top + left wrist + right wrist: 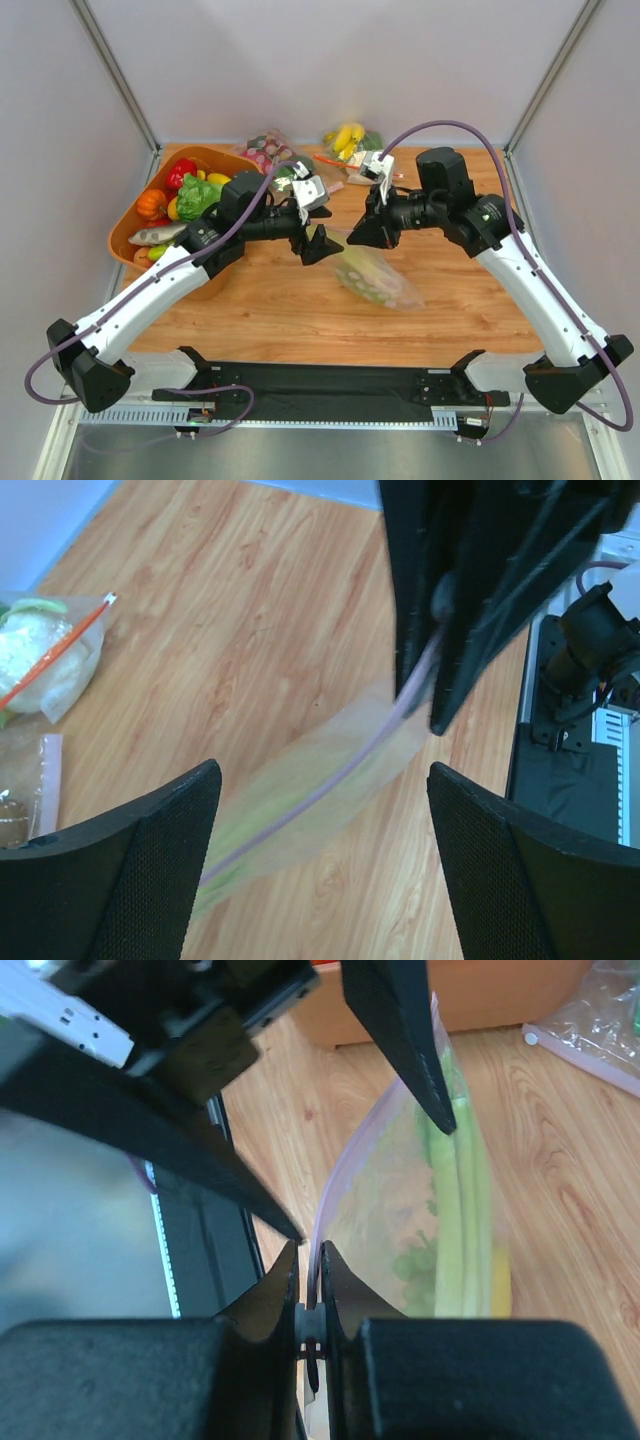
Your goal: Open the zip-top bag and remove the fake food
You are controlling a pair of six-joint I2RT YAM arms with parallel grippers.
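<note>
Right gripper [310,1262]: its black fingers are pressed together on the pink zip strip [338,1185] of the bag, pinching it at the very tips.
Left gripper [322,780]: its black fingers are spread wide with the bag's strip edge between them. It faces the right gripper from close by, and whether either finger touches the plastic cannot be told.
Zip-top bag [375,275]: the large clear plastic bag hangs from the right gripper just right of centre. Its strip end is raised to the right gripper and the body hangs above the wood below both grippers.
Fake food: it is inside the bag. A long pale-green stalk [465,1210] runs along the bag's length, a small yellow piece [500,1280] sits beside it, and a blurred green mass lies near the stalk.
Wooden table [260,310]: light brown planks carry the basket and the other bags.
Orange basket [128,222]: it stands at the far left behind the left arm and holds ruffled green lettuce [196,195] and red and orange vegetables.
Clear bag of yellow bananas [350,138]: it lies at the far edge, well apart from the held bag.
Clear bag of dark grapes [265,148]: it lies at the far edge, just beside the basket.
Black mat [330,385]: it lies at the near edge between the arm bases.
</note>
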